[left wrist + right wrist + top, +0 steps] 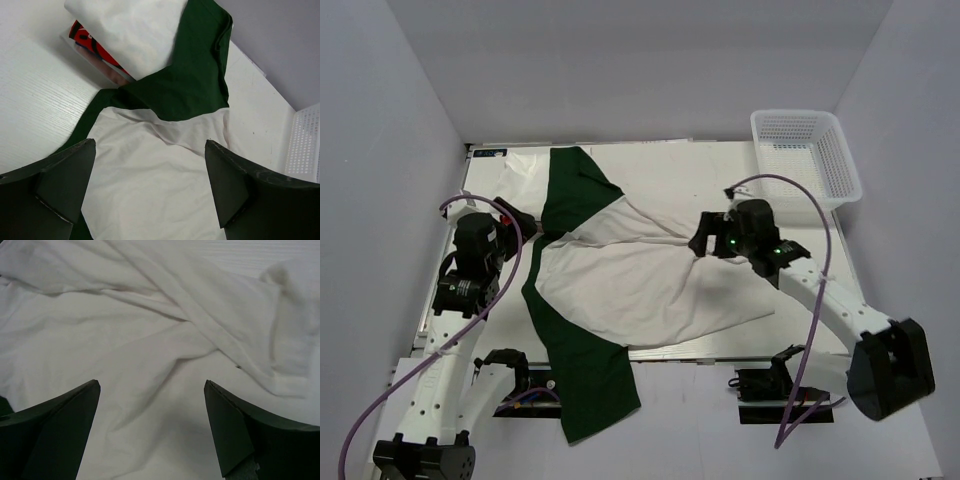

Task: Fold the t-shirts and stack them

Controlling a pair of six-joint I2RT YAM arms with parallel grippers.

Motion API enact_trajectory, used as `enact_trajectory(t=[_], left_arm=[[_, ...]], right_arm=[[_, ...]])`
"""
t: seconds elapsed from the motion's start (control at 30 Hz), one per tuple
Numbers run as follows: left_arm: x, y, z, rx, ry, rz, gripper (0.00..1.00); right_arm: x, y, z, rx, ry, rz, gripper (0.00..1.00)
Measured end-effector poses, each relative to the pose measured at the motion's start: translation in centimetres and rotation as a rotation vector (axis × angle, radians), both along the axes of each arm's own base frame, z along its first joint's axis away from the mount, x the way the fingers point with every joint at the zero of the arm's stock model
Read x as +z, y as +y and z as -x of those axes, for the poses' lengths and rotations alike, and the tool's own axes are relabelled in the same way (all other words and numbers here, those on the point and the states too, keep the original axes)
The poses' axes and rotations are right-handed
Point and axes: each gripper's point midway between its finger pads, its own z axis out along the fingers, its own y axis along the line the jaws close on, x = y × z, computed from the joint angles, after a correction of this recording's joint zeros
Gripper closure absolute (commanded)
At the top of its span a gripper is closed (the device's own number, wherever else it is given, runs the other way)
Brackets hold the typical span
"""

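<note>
1. Nearest to us, a dark green part of the big shirt [640, 285] hangs over the desk's [720, 170] near edge, between the two arm bases.
2. The shirt lies spread and unfolded across the middle of the desk. Its off-white body is wrinkled, a green strip runs up its left side, and another green panel reaches toward the far edge.
3. The left tool [520, 222] stands at the shirt's left side. In its wrist view the left tool [150, 144] is spread wide with nothing in it, over the spot where green meets off-white.
4. The right tool [705, 238] is at the shirt's right side, where long creases gather. Up close the right tool [151, 384] is also spread wide and holds nothing, with rumpled off-white cloth beneath. We cannot tell whether its fingertips touch the cloth.
5. Farther left, a folded white shirt [130, 30] lies on a red shirt [92, 45]; the big shirt's green panel overlaps them. The red one bears a dark print that we cannot read.
6. The desk is white with a fine wood grain.
7. At the far right corner a white mesh basket [840, 150] stands well apart from the shirt.
8. Plain pale grey walls [650, 60] close in the desk.
</note>
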Motion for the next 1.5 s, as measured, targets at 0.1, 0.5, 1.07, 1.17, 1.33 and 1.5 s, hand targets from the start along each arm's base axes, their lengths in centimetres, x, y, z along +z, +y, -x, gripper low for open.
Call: enact_trajectory(t=[0.1, 0.5, 1.07, 1.17, 1.33, 1.5], left_arm=[[-0.2, 0.1, -0.1, 0.010, -0.008, 0.005, 0.00], [0.0, 0.0, -0.3, 0.010, -0.029, 0.010, 0.00], [-2.6, -0.3, -1.4, -0.004, 0.067, 0.002, 0.00], [-4.0, -0.5, -1.9, -0.014, 0.117, -0.001, 0.00], [-5.7, -1.0, -2.4, -0.032, 0.178, 0.003, 0.00], [-6.6, -2.8, -4.1, -0.113, 0.182, 0.049, 0.00]], right_arm=[[-0.7, 4.1, 0.1, 0.130, 0.027, 0.022, 0.10], [-6.0, 22.5, -3.9, 0.492, 0.058, 0.170, 0.10], [-11.6, 13.6, -3.4, 0.170, 0.178, 0.167, 0.10], [-11.5, 7.4, -2.8, 0.000, 0.219, 0.121, 0.10], [-11.5, -0.4, -1.1, -0.231, 0.259, 0.091, 0.10], [-11.6, -1.7, 0.0, -0.260, 0.290, 0.117, 0.10]])
